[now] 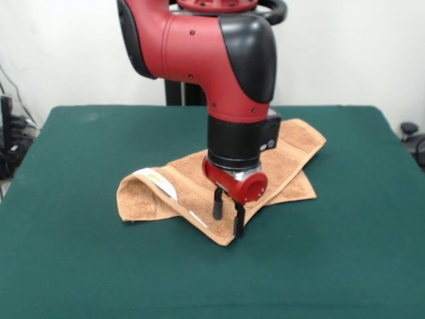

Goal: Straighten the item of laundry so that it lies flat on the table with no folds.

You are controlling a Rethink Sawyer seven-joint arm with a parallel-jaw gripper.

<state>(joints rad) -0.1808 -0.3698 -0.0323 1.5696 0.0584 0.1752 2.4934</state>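
Observation:
The item of laundry [292,156] is a light orange-tan terry towel lying crumpled in the middle of the table [80,266], which is covered in dark green cloth. The towel's left end is folded over on itself and shows a white label [159,183]. Its right end stretches toward the far right. The gripper [228,216] hangs from the red and black arm over the towel's near corner. Its two black fingers [218,207] stand apart, and the tips are at or just above the cloth. Nothing is held between them.
The arm's red and black body [219,60] comes down from the top middle and hides the towel's far middle part. Dark equipment [10,139] stands beyond the table's left edge, and a dark object [412,133] beyond the right edge.

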